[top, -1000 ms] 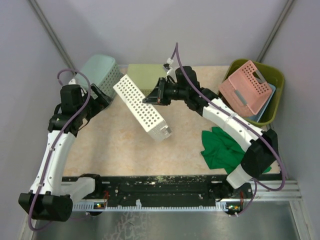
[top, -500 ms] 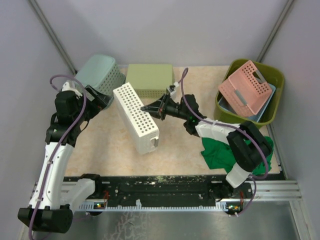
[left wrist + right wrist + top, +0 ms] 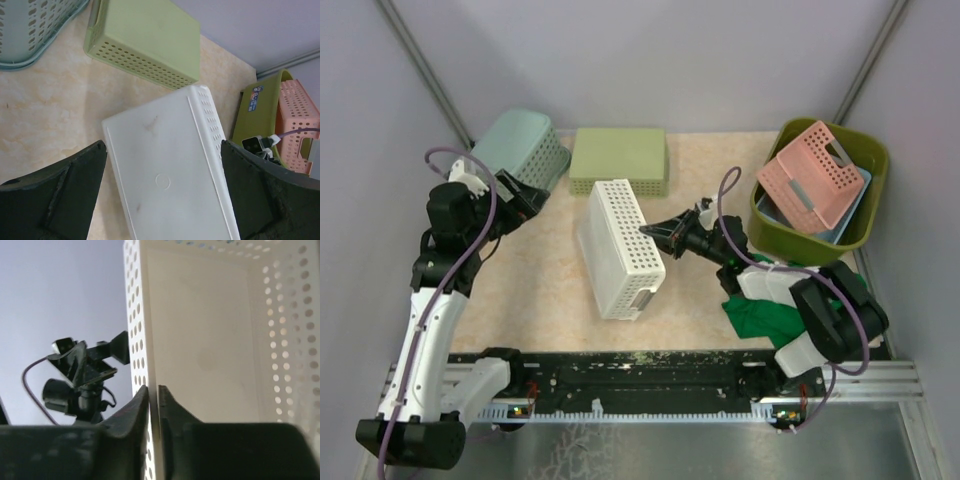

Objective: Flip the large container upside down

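The large container (image 3: 873, 200) is the white basket at my right gripper; the olive-green tub is at the back right, upright, with a pink basket (image 3: 812, 175) and a blue one inside it. It also shows in the left wrist view (image 3: 260, 107). My right gripper (image 3: 655, 231) is shut on a wall of the white basket (image 3: 618, 245). In the right wrist view the gripper (image 3: 153, 390) pinches that perforated wall (image 3: 135, 315). The white basket lies on its side, smooth base (image 3: 170, 175) toward my left gripper (image 3: 535, 195), which is open and empty (image 3: 162, 145).
A pale yellow-green basket (image 3: 618, 158) lies upside down at the back middle (image 3: 150, 35). A teal basket (image 3: 520, 145) stands at the back left. A green cloth (image 3: 760, 310) lies under my right arm. Grey walls close in both sides.
My right gripper pulled back toward the right with the white basket's wall, swinging the basket from a raised tilt down onto the table. My left arm shifted only slightly.
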Robot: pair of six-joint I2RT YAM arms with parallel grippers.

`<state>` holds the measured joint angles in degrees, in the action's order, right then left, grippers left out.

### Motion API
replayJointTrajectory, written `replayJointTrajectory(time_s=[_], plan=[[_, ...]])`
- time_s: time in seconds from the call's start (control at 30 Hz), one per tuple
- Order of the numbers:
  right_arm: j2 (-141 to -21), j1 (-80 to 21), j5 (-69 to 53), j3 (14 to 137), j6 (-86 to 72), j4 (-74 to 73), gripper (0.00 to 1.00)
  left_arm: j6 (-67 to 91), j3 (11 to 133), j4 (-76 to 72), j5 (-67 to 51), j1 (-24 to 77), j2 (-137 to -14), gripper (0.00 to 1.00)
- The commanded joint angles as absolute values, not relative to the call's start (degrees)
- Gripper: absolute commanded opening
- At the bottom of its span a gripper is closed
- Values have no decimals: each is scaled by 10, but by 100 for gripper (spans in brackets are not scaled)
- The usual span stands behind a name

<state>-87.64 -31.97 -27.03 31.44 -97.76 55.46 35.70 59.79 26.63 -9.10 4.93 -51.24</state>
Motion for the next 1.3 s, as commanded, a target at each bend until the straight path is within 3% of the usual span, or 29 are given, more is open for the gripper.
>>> replayJointTrajectory(time_s=[0.0,0.13,0.23,0.3,0.7,0.97,1.03,1.13,1.27], plan=[[-781,-315,-236,355,-827,342,21,342,579,233,-132,47,-507,100],[-715,-314,-170,403,-691,140,59,344,574,223,-145,48,-514,100],[-699,-314,-131,449,-602,10,74,342,574,222,-149,48,-516,100],[-697,-314,-97,479,-554,-78,79,340,571,218,-149,48,-517,100],[-712,-366,30,588,-376,-232,81,313,576,243,-169,49,-545,100],[-787,-440,76,659,-326,-255,81,286,591,368,-87,57,-562,100],[-798,-446,84,669,-325,-267,81,309,574,423,-34,96,-570,100],[-792,-445,116,666,-330,-273,82,392,548,432,94,242,-583,100],[-772,-442,161,684,-313,-302,82,473,542,403,164,344,-653,100]])
